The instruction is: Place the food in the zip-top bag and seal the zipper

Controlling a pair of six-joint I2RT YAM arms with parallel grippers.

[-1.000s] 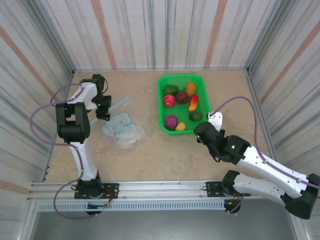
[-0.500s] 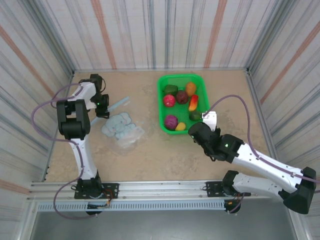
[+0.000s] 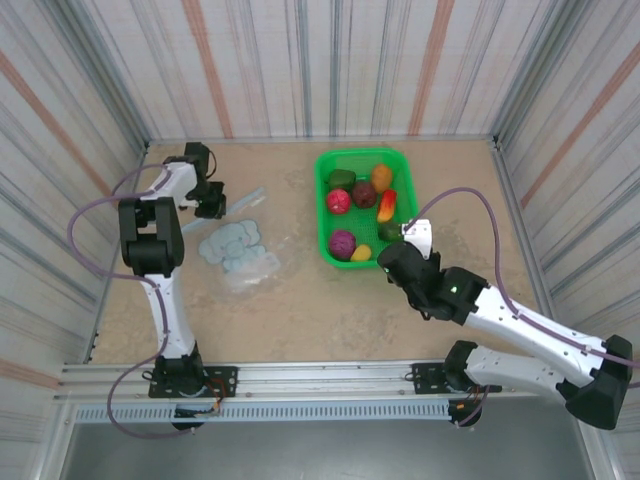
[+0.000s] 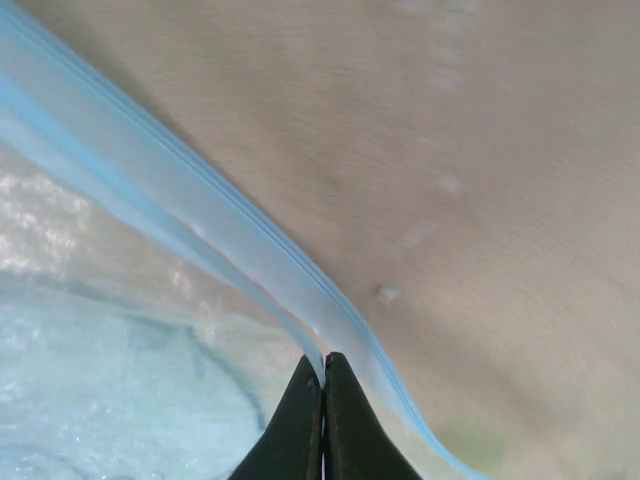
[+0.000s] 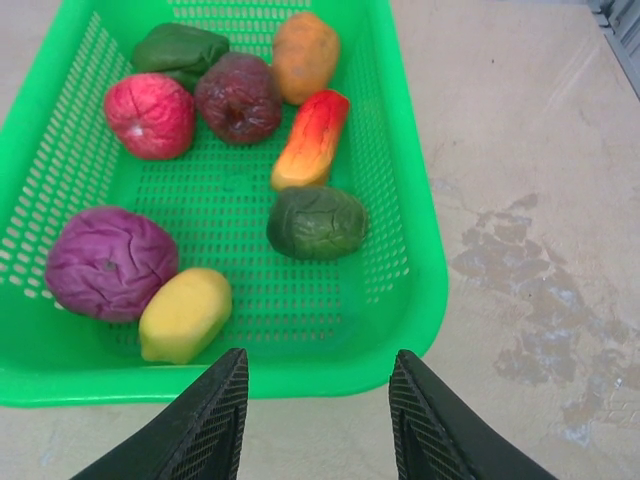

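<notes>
Shows an early stage: left gripper (image 4: 322, 368) pinched shut on the zipper (image 4: 250, 240) of the zip-top bag (image 3: 240, 255) left of the green basket (image 5: 420, 290), right gripper (image 5: 318, 358) part-open and empty at the basket's near rim, all the food (image 5: 235, 97) inside the basket, loading and sealing left to do.

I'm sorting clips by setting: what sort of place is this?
Probably a robot test cell: striped panel walls box in a beige tabletop, and toy produce sits in a green mesh plastic basket.
</notes>
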